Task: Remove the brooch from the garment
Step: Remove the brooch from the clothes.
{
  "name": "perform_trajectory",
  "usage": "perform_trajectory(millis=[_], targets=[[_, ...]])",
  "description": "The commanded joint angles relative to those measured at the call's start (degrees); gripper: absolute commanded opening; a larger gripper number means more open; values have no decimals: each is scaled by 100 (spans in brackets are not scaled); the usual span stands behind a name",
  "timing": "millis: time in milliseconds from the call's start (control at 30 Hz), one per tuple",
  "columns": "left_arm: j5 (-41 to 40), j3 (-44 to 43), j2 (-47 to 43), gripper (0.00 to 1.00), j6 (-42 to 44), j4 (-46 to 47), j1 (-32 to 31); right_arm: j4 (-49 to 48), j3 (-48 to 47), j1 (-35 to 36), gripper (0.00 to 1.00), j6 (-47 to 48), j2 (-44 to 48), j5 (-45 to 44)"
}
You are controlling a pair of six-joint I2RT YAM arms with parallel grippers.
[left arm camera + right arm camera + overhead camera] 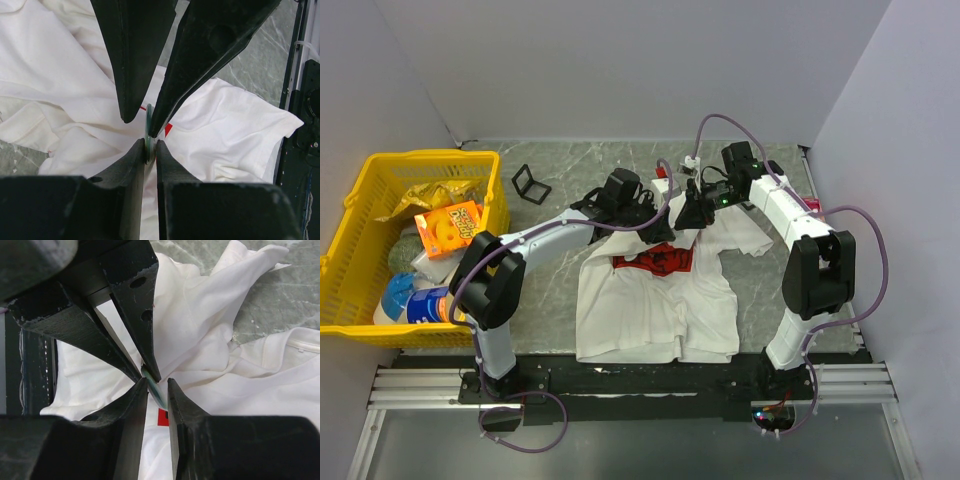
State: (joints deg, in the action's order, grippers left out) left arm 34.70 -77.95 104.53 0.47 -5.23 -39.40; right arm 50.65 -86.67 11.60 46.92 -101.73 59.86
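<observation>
The garment, a white T-shirt with a red print, lies crumpled on the marble table. Both grippers meet above its chest. The brooch is a thin greenish disc seen edge-on. My left gripper is shut on its lower edge. In the right wrist view the brooch leans between the jaws of my right gripper, resting against one finger with a gap to the other. From above, the left gripper and right gripper hide the brooch.
A yellow basket with snack packets and bottles stands at the left. A small black frame lies at the back of the table. Grey walls close in the back and right sides. Purple cables loop over both arms.
</observation>
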Motion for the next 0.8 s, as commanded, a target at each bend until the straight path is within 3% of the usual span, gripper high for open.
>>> perform_trajectory(millis=[0, 767], targets=[[230, 17, -29, 1, 67, 119, -42, -29, 1, -43, 30, 160, 163, 26], [213, 17, -20, 1, 50, 102, -42, 42, 10, 106, 40, 318, -13, -229]])
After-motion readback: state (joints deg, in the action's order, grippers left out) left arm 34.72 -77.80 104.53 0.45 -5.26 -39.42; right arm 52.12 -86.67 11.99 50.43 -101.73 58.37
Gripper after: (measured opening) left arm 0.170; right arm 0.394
